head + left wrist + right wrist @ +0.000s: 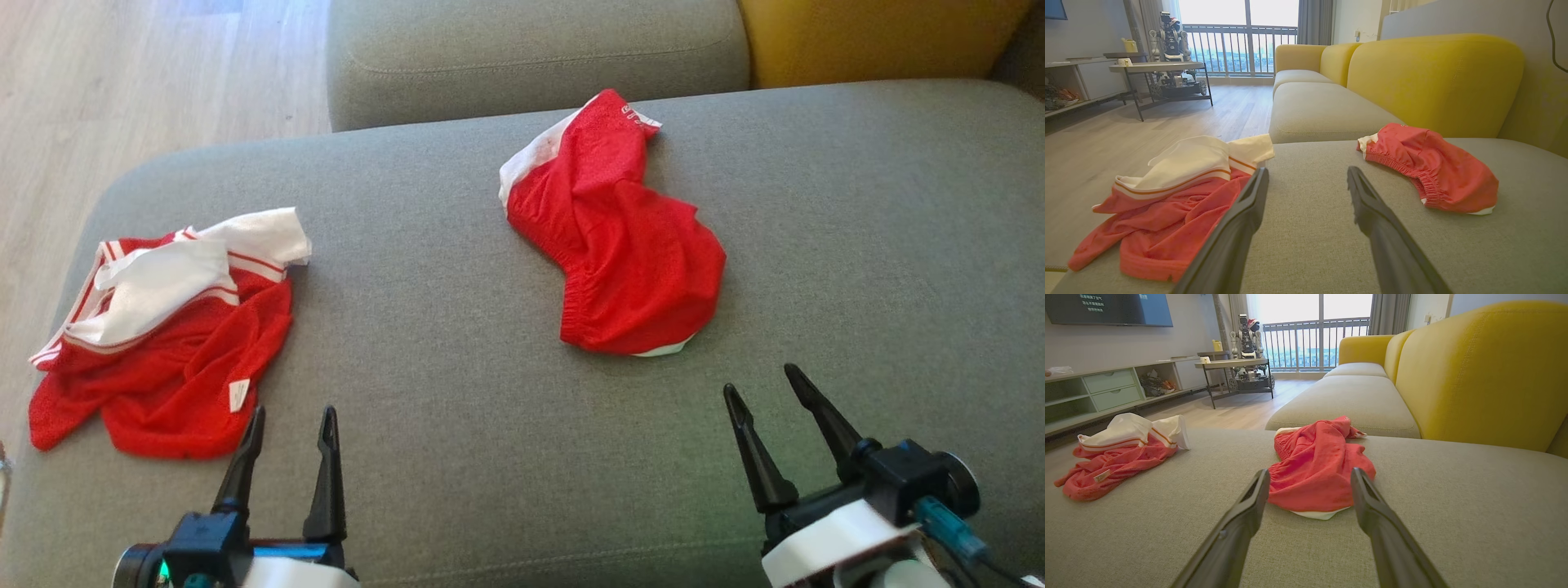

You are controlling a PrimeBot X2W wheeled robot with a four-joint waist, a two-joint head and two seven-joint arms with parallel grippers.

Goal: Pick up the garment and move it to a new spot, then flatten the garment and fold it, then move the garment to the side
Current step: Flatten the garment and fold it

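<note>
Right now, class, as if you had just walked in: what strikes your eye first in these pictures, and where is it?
Two red garments on the grey seat cushion: a crumpled red-and-white garment at its left edge, a mostly red garment near the middle. The yellow sofa back stands out beyond. The left pincer and right pincer hover open, touching neither.

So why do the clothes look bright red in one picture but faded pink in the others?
Head view: the red garment comes out saturated, but soft and grainy. Left wrist view: the window is blown out white, and the cloth looks coral. Right wrist view: same glare, same paler tint; probably the cameras just differ.
</note>
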